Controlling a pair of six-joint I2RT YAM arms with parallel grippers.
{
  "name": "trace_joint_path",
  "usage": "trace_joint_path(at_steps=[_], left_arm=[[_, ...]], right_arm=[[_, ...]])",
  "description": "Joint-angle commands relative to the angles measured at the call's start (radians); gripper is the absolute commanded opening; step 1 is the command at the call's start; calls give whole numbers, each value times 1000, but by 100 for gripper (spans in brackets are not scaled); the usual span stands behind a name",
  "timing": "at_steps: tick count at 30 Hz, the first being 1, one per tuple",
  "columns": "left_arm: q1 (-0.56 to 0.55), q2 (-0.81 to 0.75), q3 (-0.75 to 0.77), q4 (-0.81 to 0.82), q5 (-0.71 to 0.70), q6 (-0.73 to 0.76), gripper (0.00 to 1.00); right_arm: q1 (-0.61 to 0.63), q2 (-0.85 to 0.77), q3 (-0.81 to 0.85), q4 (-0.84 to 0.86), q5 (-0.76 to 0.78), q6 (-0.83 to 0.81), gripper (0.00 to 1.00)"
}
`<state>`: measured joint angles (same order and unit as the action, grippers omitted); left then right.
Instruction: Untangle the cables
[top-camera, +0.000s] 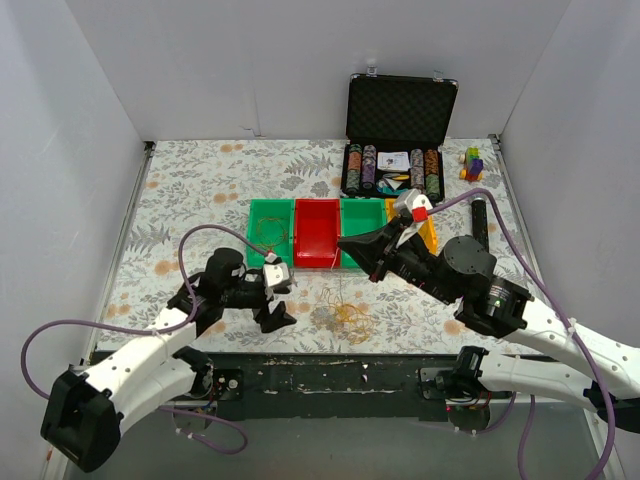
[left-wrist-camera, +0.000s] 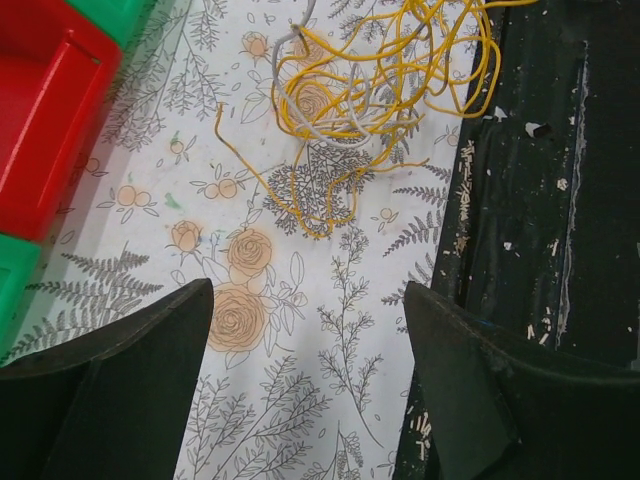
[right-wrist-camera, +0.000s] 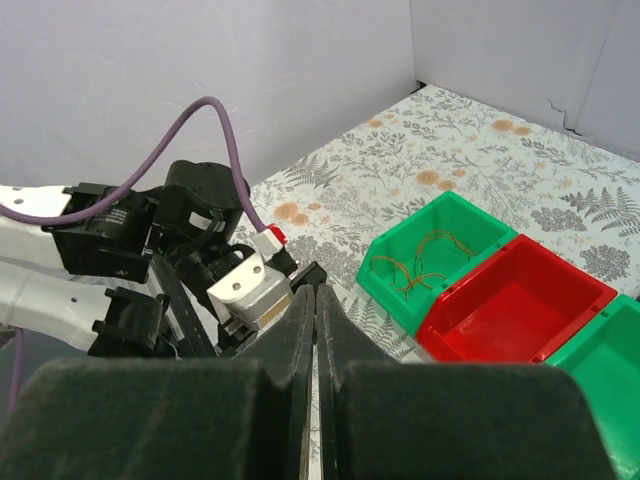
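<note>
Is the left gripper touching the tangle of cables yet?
Apart. The left wrist view shows the open left gripper short of the cables, with bare tablecloth between it and the nearest yellow loop.

1. The tangle of thin yellow and grey wire cables (left-wrist-camera: 370, 90) runs off the top edge of the left wrist view.
2. The red plastic bin (left-wrist-camera: 40, 110) is cut by that view's left edge.
3. The left tool (left-wrist-camera: 307, 300) shows only as two dark blurs, cropped at the bottom.
4. The right tool (right-wrist-camera: 313, 300) is blurred, and whether a strand sits between its pressed-together fingers cannot be told.
5. The right arm covers most of the yellow plastic bin (top-camera: 431, 236).
6. The open black foam-lined case (top-camera: 400, 110) holds stacks of poker chips and some cards.
</note>
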<state>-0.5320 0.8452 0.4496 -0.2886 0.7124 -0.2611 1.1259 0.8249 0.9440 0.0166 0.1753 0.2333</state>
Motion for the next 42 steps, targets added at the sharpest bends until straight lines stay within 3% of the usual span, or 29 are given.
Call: trace_joint_path(at_steps=[1,14,20,26,36,42], left_arm=[[6,77,31,55,94,-17,79],[-34,219,-65,396,92,-62,83],[-72,241,-34,381,162,-21,81],[-100,212,-3,172,246,68,79],[-203,232,0,353,105,-154,70],[-217,230,-38,414,10,-188,68]], right_arm=[[2,-7,13,45,23,9,1],[2,2,33,65,10,4,1],[2,0,41,77,3,6,1],[3,5,58,69,3,1,1],[2,43,107,69,26,-3,1],[2,63,145,71,35,-15,1]])
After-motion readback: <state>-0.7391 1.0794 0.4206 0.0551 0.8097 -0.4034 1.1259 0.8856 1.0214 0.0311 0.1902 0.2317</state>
